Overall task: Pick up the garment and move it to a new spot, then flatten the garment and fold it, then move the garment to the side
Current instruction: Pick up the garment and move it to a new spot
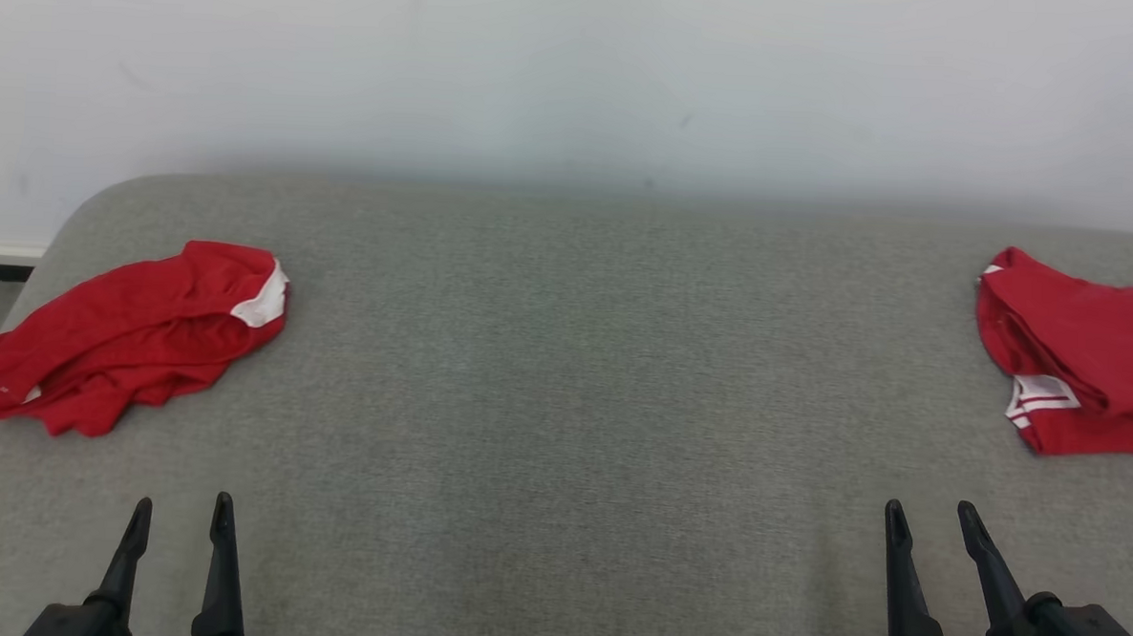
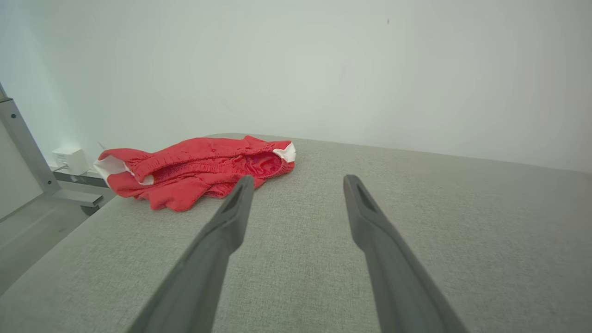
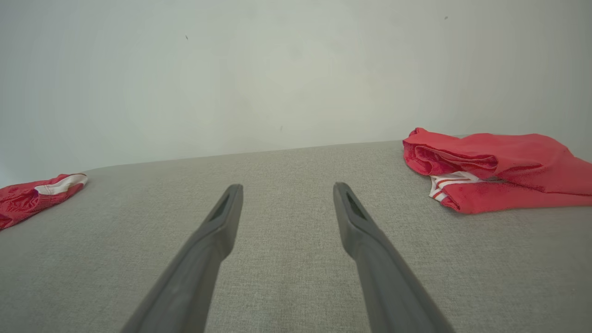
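Crumpled red garment (image 1: 131,337) with white trim lies at the left edge of the head view on the grey padded surface (image 1: 572,404), well apart from a folded red garment (image 1: 1091,360) at the right edge. The left gripper (image 1: 183,504) and right gripper (image 1: 931,511) stand spread and empty at the bottom corners, below a white wall (image 1: 577,70). In the left wrist view the crumpled red garment sits upper left, just beyond the parted fingers (image 2: 231,222), with a metal frame (image 2: 27,152) at far left. In the right wrist view the folded red garment lies upper right.

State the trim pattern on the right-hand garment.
White trim with thin red stripes, on the red garment; clearest in the right wrist view.
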Tool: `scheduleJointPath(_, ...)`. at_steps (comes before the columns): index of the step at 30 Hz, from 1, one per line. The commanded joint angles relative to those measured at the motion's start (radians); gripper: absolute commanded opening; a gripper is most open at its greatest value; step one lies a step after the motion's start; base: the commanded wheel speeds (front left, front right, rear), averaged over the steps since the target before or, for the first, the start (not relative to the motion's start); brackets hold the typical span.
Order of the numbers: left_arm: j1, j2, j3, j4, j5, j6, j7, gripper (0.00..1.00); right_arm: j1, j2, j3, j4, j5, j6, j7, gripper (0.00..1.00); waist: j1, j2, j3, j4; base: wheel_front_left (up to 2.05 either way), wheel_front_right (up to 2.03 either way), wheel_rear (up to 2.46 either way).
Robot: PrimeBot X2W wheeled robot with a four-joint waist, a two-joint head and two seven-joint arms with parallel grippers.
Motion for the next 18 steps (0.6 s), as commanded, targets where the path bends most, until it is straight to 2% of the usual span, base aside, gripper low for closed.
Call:
scheduleJointPath(1,-0.011,0.004,0.004,0.004,0.003,0.000,-0.003,1.00,0.009,0.002,0.000,0.001,0.003,-0.003,-0.006,1.00,-0.0001,0.0000,0.003,0.029,0.00,0.00,0.00)
scheduleJointPath(11,-0.022,0.012,0.008,0.027,-0.001,0.005,-0.003,1.00,0.012,0.015,0.006,0.012,0.003,-0.003,-0.009,1.00,-0.0001,0.0000,0.017,0.172,0.00,0.00,0.00)
scheduleJointPath(18,-0.017,0.002,0.015,0.022,-0.001,0.014,-0.003,1.00,0.008,0.002,0.006,0.009,-0.004,-0.003,-0.008,1.00,-0.0001,0.0000,0.024,0.275,0.00,0.00,0.00)
